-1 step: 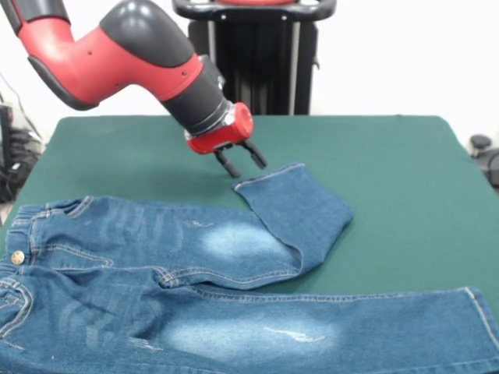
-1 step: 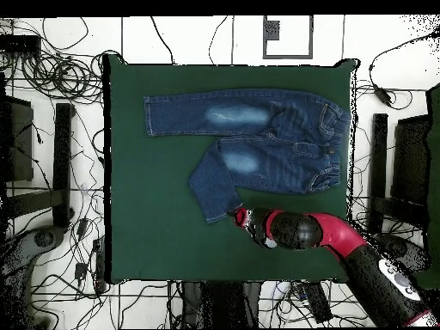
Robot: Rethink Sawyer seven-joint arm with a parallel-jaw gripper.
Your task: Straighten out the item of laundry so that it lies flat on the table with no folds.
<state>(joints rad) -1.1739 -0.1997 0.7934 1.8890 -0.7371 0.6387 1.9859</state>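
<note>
The item of laundry, blue jeans (image 1: pixel 234 296), lies along the near side of the green table (image 1: pixel 390 156). One leg (image 1: pixel 374 312) runs straight out to the right. The other leg (image 1: pixel 300 210) is bent at the knee and doubles back up toward the table's middle, ending in a hem (image 1: pixel 269 175). My gripper (image 1: pixel 249 169) hangs open just left of and above that hem, with nothing between its fingers (image 1: pixel 231 165). In the overhead view the jeans (image 2: pixel 284 137) sit at the top, with the bent leg (image 2: pixel 215 185) angling down to the gripper (image 2: pixel 240 216).
Bare green felt (image 2: pixel 146 223) surrounds the jeans on the left and below in the overhead view. Cables (image 2: pixel 51 69) and black stands (image 2: pixel 62 155) ring the table on the floor. The waistband (image 1: pixel 15 234) reaches the table's left edge in the front view.
</note>
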